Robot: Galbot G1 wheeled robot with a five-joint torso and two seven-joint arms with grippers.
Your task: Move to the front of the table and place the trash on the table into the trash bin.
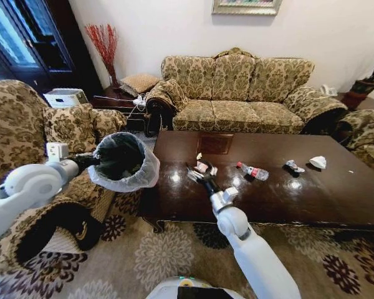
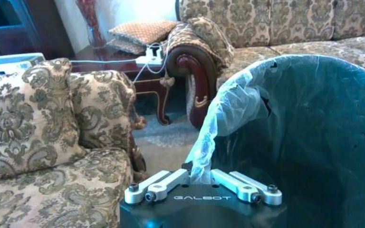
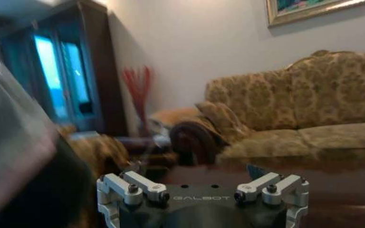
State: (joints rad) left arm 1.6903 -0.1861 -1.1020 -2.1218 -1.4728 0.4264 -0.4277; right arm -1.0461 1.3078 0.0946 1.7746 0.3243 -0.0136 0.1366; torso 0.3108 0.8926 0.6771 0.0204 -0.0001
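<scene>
Bottle [image 1: 253, 172] and wads lie beyond right tool [image 1: 200, 172], spread wide; left tool [image 2: 201, 176] pinches bin liner [image 2: 224, 114].

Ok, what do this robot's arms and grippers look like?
Both arms are smooth glossy white with rounded joint housings. The left gripper and right gripper share a dark body lettered GALBOT, with silver metal linkage bars and black bolts driving the jaws.

Floral gold sofa [image 1: 240, 87] against white wall [image 1: 168, 28], matching armchair [image 1: 25, 124] left, patterned carpet [image 1: 156, 255], dark cabinet [image 1: 31, 37], red twigs [image 1: 104, 42], framed picture [image 1: 246, 6].
</scene>
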